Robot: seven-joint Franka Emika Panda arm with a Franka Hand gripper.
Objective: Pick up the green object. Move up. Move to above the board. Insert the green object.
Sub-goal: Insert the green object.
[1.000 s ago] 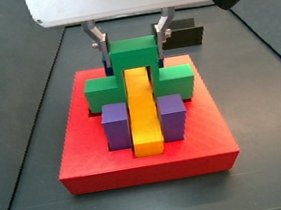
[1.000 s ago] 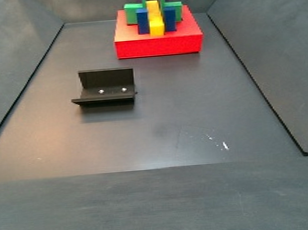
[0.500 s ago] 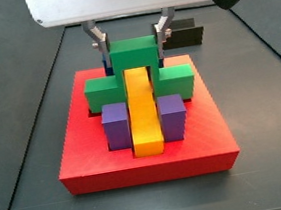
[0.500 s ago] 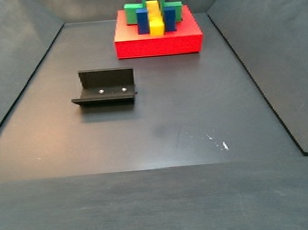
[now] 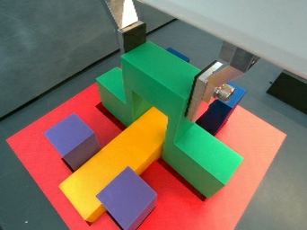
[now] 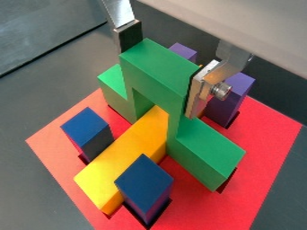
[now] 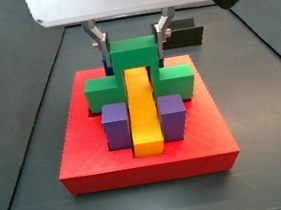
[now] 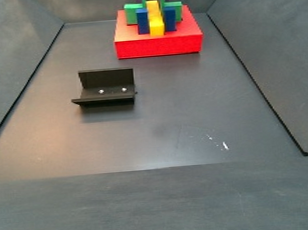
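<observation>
The green object (image 5: 156,81) is a bright green arch. It stands on the red board (image 5: 258,157) with its legs down in the slab, straddling the middle of the yellow bar (image 5: 126,162). My gripper (image 5: 168,72) is over the board with a finger against each side of the arch's top bar. Both wrist views show this; in the other one the gripper (image 6: 163,70) grips the green object (image 6: 150,76) the same way. In a side view the gripper (image 7: 132,42) holds the green object (image 7: 132,56) at the board's (image 7: 146,162) middle.
Purple blocks (image 5: 72,135) and blue blocks (image 6: 90,130) stand in the board beside the yellow bar (image 7: 144,111). A black block (image 7: 186,36) lies on the floor behind the board. The fixture (image 8: 104,88) stands on the dark floor well away from the board (image 8: 159,44).
</observation>
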